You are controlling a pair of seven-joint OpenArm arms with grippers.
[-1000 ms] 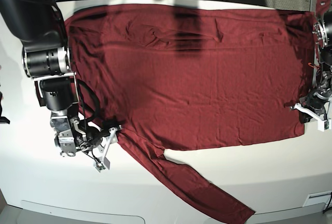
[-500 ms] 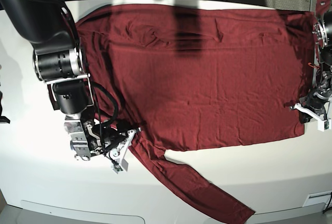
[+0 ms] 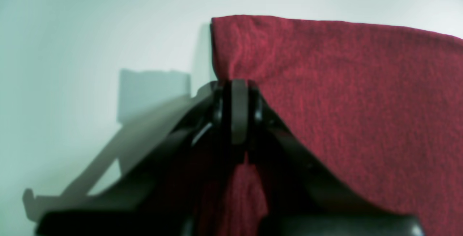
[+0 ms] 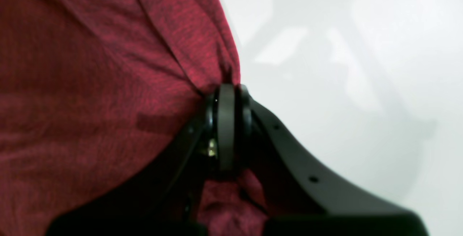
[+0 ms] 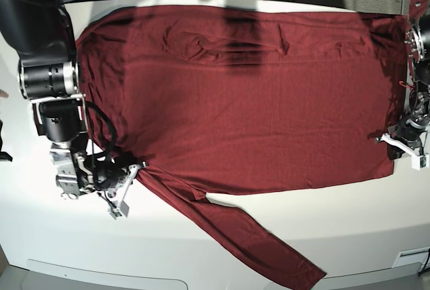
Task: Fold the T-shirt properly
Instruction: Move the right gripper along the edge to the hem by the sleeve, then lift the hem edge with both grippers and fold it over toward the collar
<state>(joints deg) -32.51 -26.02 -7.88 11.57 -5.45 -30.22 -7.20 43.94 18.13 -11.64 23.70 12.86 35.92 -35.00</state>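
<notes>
On the white counter (image 5: 201, 250) lies one maroon T-shirt (image 5: 248, 95), spread flat with a long sleeve trailing toward the near edge. Two arms work it. The right gripper (image 4: 229, 95) has its fingers (image 4: 226, 127) pressed together on a pinch of fabric where sleeve meets body. The left gripper (image 3: 237, 91) has its fingers (image 3: 238, 113) closed too, clamping the shirt's corner edge, with cloth bunched between them.
</notes>
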